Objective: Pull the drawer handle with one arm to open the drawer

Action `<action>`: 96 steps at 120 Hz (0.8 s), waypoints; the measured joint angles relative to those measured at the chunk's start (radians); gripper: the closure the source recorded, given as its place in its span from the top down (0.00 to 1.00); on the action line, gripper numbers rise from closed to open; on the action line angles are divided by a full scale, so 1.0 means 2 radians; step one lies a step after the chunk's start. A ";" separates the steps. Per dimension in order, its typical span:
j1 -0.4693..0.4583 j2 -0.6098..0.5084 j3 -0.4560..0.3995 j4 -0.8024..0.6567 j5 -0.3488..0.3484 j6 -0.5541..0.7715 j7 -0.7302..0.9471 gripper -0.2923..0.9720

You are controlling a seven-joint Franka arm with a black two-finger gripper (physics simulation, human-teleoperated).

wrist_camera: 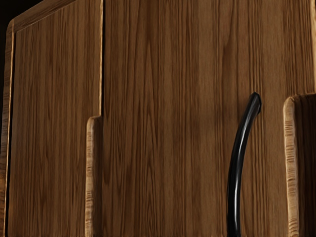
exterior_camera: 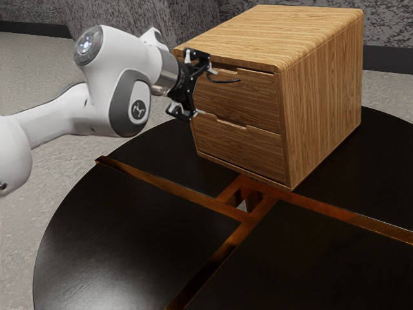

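Our gripper (exterior_camera: 198,89) stands wide open at the near end of the handle (exterior_camera: 226,81), one finger higher and one lower, we think so it can close over the bar. The top drawer (exterior_camera: 248,100) seems shut, flush in the cabinet (exterior_camera: 319,97), so the pull is not begun

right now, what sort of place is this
Seemingly a simulated indoor test room, not a lived-in home: a wooden two-drawer cabinet sits on a round dark table, with a grey carpet-like floor and a rough grey wall behind.
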 joint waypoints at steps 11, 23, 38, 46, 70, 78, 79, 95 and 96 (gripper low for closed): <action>0.001 0.012 0.000 0.013 0.000 0.000 -0.001 0.77; 0.001 0.020 0.000 0.024 -0.001 0.000 -0.002 0.77; 0.002 0.023 0.000 0.028 -0.002 0.000 -0.003 0.77; 0.002 0.026 0.000 0.030 -0.003 0.000 -0.003 0.77; 0.004 0.040 0.000 0.043 -0.007 0.000 -0.004 0.77; 0.008 0.042 0.000 0.044 -0.009 0.000 -0.004 0.77; 0.008 0.043 0.000 0.044 -0.009 0.000 -0.004 0.77; 0.009 0.044 0.000 0.044 -0.011 0.000 -0.005 0.76; 0.009 0.044 0.000 0.044 -0.011 0.000 -0.005 0.76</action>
